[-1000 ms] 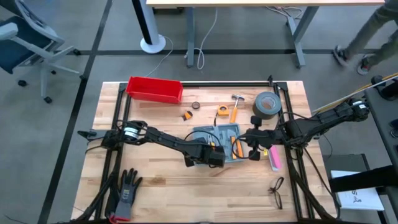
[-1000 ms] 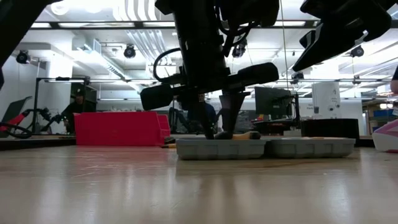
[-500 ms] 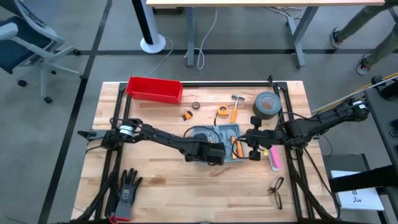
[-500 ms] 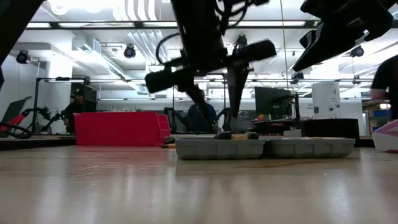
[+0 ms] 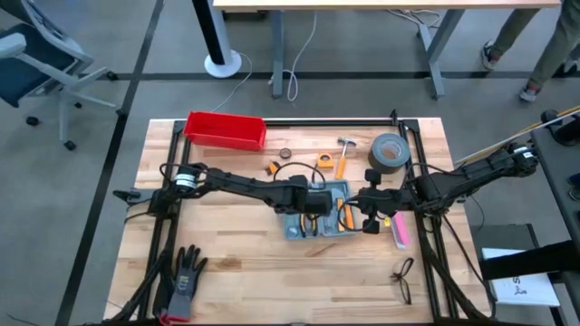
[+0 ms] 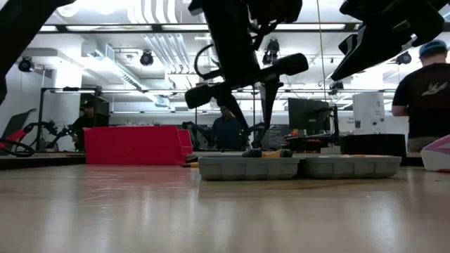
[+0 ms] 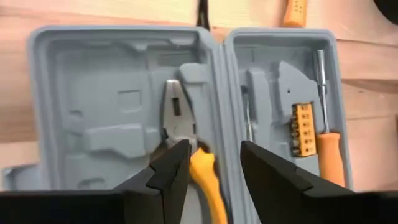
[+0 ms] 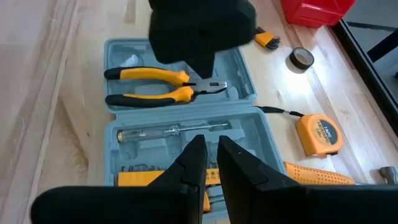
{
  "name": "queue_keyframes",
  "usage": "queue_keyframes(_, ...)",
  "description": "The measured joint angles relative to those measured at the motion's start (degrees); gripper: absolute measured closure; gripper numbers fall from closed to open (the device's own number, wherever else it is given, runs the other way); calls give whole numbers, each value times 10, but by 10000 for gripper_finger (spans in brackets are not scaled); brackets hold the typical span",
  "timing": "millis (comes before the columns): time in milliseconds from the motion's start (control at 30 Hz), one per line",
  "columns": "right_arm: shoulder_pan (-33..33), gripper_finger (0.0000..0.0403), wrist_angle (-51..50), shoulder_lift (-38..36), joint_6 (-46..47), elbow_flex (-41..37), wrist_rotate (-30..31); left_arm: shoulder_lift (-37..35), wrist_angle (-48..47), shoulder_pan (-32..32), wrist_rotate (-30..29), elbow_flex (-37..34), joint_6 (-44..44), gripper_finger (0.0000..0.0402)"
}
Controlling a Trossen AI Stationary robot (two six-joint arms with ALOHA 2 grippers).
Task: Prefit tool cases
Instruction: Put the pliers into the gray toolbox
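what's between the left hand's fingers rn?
Left wrist view: the left hand straddles a yellow handle of the pliers, which lie in the tool case.

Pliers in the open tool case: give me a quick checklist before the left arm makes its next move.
1. Tool case open flat on the table: ok.
2. Pliers lying in their half of the case: ok; fully pressed into the slot: cannot tell.
3. Left gripper open, above the pliers, holding nothing: ok.
4. Screwdriver and bit holder in the other half: ok.
5. Right gripper shut, empty, waiting over the case's edge: ok.
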Motion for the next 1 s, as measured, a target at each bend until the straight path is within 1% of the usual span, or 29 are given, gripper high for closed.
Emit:
queue_keyframes(167,0,380,0,0,0,0,1,5,15,8,33,0,23,263)
queue_keyframes(367,0,380,0,0,-1,0,0,5,13,8,36,0,36,280)
queue_keyframes(567,0,380,0,0,-2,0,0,5,11,13,53,-3,52,295)
queue_keyframes(733,0,380,0,0,-2,0,0,5,12,23,73,-4,70,303)
queue_keyframes(1000,0,380,0,0,-2,0,0,5,17,32,83,-26,82,309)
